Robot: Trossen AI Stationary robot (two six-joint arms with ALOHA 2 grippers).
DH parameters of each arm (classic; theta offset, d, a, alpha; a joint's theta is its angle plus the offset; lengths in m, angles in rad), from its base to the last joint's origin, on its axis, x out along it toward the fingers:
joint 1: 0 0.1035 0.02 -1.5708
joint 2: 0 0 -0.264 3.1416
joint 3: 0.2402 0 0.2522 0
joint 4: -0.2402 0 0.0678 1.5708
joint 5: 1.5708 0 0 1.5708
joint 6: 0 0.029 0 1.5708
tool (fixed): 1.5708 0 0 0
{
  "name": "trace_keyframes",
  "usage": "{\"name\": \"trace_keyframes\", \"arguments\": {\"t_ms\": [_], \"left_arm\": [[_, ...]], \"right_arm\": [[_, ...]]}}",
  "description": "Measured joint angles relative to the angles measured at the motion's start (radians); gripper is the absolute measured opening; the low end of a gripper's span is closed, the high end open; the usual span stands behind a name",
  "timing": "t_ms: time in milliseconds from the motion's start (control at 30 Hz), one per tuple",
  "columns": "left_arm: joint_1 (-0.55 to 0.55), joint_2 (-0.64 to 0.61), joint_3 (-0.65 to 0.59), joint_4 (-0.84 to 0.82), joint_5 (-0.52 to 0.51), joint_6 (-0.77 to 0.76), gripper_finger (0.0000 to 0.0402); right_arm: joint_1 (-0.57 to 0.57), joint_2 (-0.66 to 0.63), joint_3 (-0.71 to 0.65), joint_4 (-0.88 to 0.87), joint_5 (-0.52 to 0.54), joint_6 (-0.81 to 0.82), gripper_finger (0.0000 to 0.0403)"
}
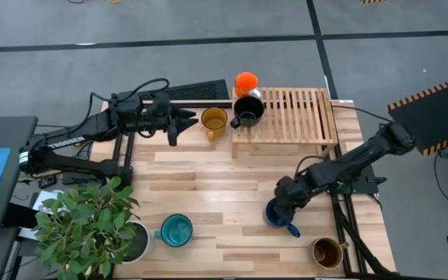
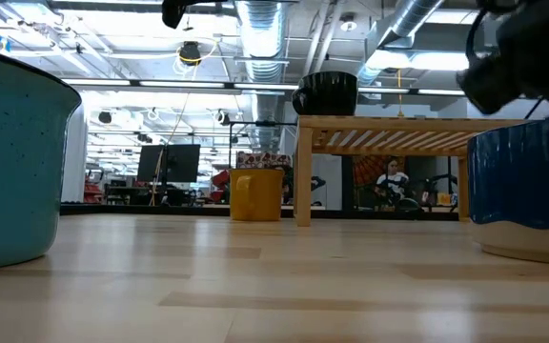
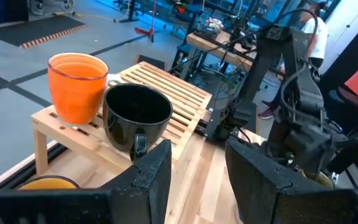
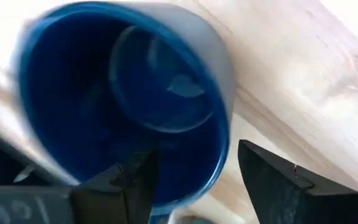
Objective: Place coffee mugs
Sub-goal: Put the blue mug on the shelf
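The dark blue mug (image 1: 277,214) stands upright on the table at the right front; it also shows in the low view (image 2: 527,191). My right gripper (image 1: 284,201) hangs over it, open. In the right wrist view, my right gripper (image 4: 194,183) has one finger over the mug's inside (image 4: 123,106) and one outside the mug's rim (image 4: 221,155); I cannot tell if either touches. My left gripper (image 1: 183,122) is open and empty beside the yellow mug (image 1: 214,121). The orange mug (image 1: 246,82) and the black mug (image 1: 247,110) stand on the wooden rack (image 1: 294,117). The teal mug (image 1: 176,230) and the olive-brown mug (image 1: 327,251) stand near the front edge.
A potted plant in a white pot (image 1: 92,229) stands at the front left beside the teal mug. The slatted rack has bare room to the right of the black mug (image 3: 135,115). A dark flat box (image 1: 201,91) lies at the far edge.
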Motion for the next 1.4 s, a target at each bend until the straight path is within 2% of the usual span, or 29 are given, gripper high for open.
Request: {"name": "trace_keyframes", "arguments": {"t_ms": [100, 167, 233, 333, 567, 733, 933, 1133, 1267, 1400], "left_arm": [[0.000, 0.000, 0.000, 0.004, -0.001, 0.000, 0.0136], [0.000, 0.000, 0.000, 0.005, -0.001, -0.001, 0.0136], [0.000, 0.000, 0.000, 0.005, -0.001, -0.001, 0.0136], [0.000, 0.000, 0.000, 0.005, -0.015, -0.002, 0.0136], [0.000, 0.000, 0.000, 0.005, -0.066, -0.004, 0.0136], [0.000, 0.000, 0.000, 0.005, -0.088, 0.000, 0.0135], [0.000, 0.000, 0.000, 0.005, -0.109, 0.000, 0.0135], [0.000, 0.000, 0.000, 0.005, -0.108, -0.001, 0.0135], [0.000, 0.000, 0.000, 0.005, -0.108, -0.002, 0.0135], [0.000, 0.000, 0.000, 0.005, -0.108, -0.002, 0.0135]], "right_arm": [[0.001, 0.045, 0.000, 0.011, -0.003, -0.027, 0.0230], [0.001, 0.057, 0.000, 0.006, -0.010, -0.056, 0.0200], [0.001, 0.055, 0.004, -0.005, -0.024, -0.082, 0.0146], [-0.001, 0.025, 0.029, -0.065, -0.018, -0.161, 0.0044], [-0.026, -0.132, 0.159, -0.177, -0.056, -0.291, 0.0047], [-0.109, -0.207, 0.370, -0.308, -0.072, -0.307, 0.0047], [-0.344, -0.197, 0.732, -0.559, 0.146, -0.405, 0.0047], [-0.692, -0.094, 1.078, -0.743, 0.294, -0.668, 0.0047], [-0.925, 0.002, 1.210, -0.764, 0.324, -0.850, 0.0047], [-1.087, 0.104, 1.235, -0.781, 0.323, -0.996, 0.0047]]}}
